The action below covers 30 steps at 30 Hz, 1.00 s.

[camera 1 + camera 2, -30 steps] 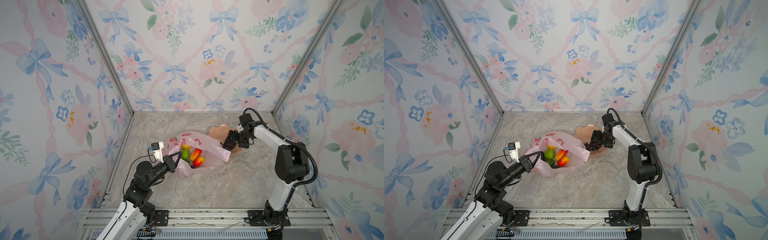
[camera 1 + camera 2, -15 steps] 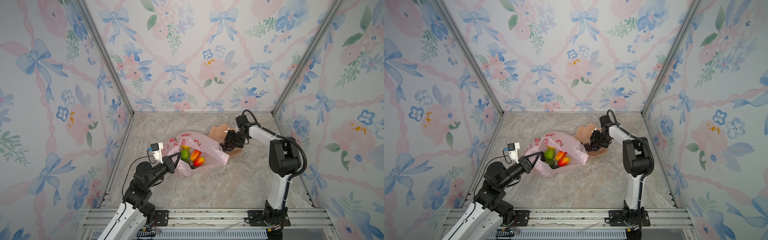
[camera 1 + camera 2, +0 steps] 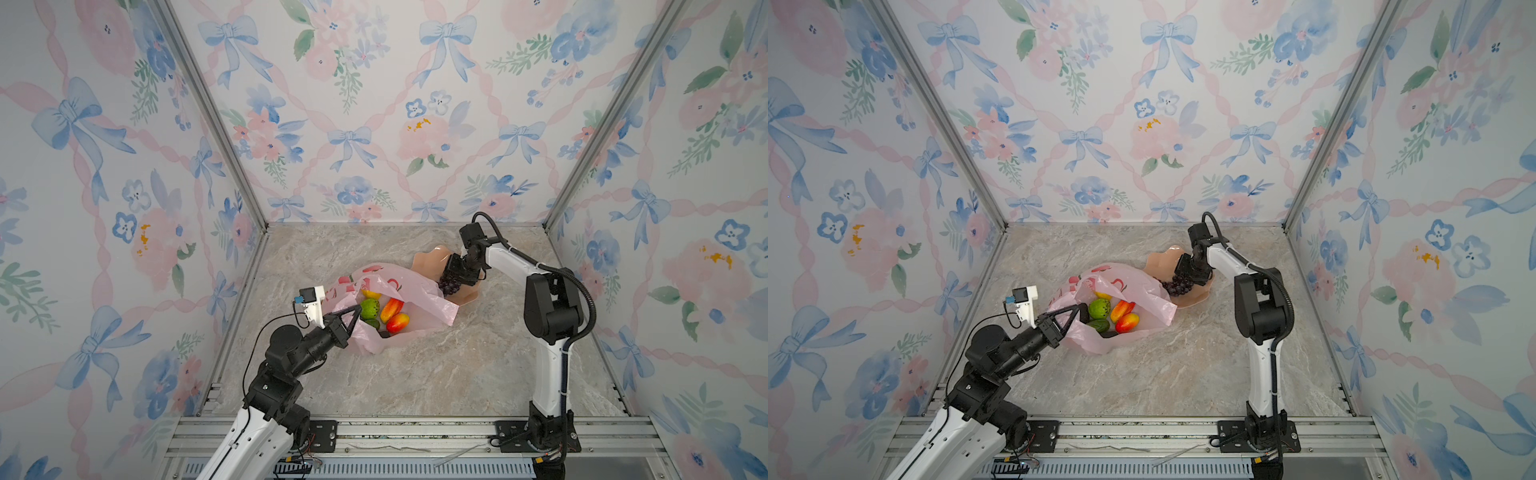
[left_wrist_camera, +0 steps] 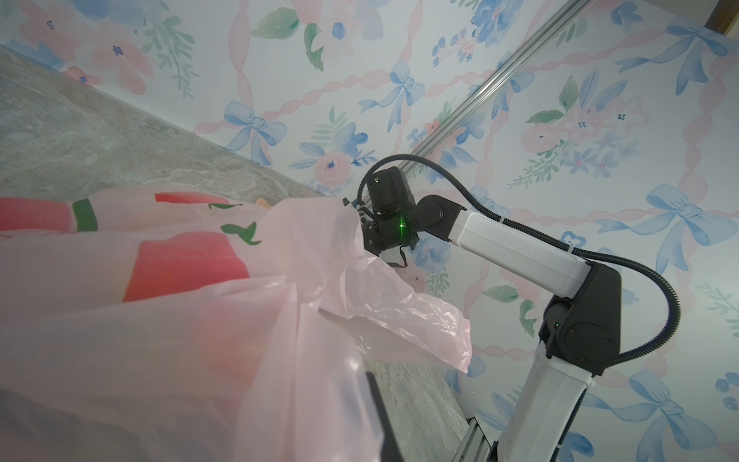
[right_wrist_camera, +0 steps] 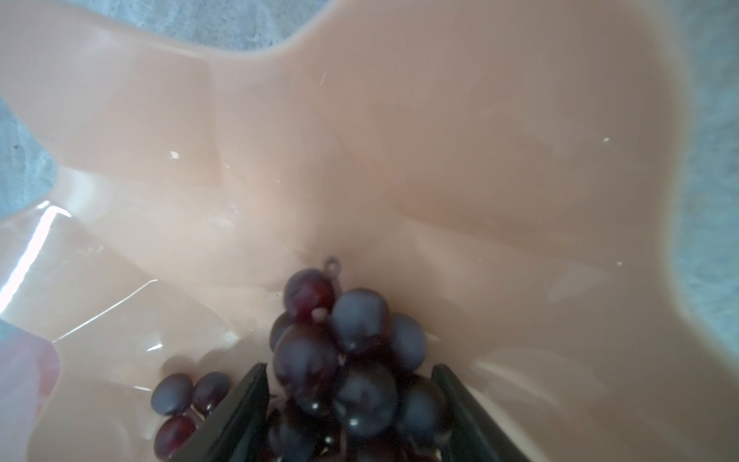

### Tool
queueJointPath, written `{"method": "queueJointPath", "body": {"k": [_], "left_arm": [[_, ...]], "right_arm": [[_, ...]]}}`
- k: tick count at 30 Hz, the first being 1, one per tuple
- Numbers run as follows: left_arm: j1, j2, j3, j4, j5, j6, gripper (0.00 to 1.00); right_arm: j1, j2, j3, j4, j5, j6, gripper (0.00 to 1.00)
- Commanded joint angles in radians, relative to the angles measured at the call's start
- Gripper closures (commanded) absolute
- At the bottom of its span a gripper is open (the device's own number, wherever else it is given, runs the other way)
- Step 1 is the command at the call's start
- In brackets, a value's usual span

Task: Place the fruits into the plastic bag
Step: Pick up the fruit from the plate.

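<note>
The pink plastic bag lies mid-table with its mouth held up. My left gripper is shut on its near rim, and film covers the lower left of the left wrist view beside one dark finger. Inside the bag lie a yellow fruit, a green kiwi half and two mangoes. The dark purple grapes rest in the peach dish. My right gripper is down over them, with a finger against each side of the bunch.
The dish touches the bag's far right side. A few loose grapes lie outside the right gripper's fingers. Floral walls close in the left, back and right. A metal rail runs along the front edge.
The right gripper's jaws have narrowed onto the grape bunch, and the right arm's elbow has swung a little leftward. The left arm and the bag have stayed put.
</note>
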Motion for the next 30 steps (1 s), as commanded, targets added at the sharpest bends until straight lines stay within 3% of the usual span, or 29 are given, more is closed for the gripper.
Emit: {"method": "queueJointPath", "body": {"k": [1, 5, 11, 18, 23, 30], "left_arm": [[0.007, -0.006, 0.022, -0.009, -0.007, 0.019, 1.0], [0.008, 0.005, 0.029, -0.006, -0.004, 0.021, 1.0], [0.011, 0.016, 0.035, -0.005, -0.001, 0.021, 1.0], [0.01, 0.01, 0.037, -0.017, -0.004, 0.023, 1.0], [0.011, 0.011, 0.04, -0.017, -0.004, 0.023, 1.0], [0.011, 0.005, 0.04, -0.021, -0.004, 0.023, 1.0]], "right_arm": [[0.011, 0.026, 0.033, -0.055, 0.045, -0.046, 0.41], [0.015, 0.019, 0.031, -0.032, 0.034, -0.065, 0.55], [0.02, 0.014, 0.034, -0.033, 0.038, -0.092, 0.59], [0.02, -0.031, -0.008, 0.016, 0.04, -0.11, 0.77], [0.02, -0.086, -0.052, 0.061, 0.054, -0.133, 0.84], [0.011, -0.183, -0.168, 0.178, 0.056, -0.146, 0.85]]}}
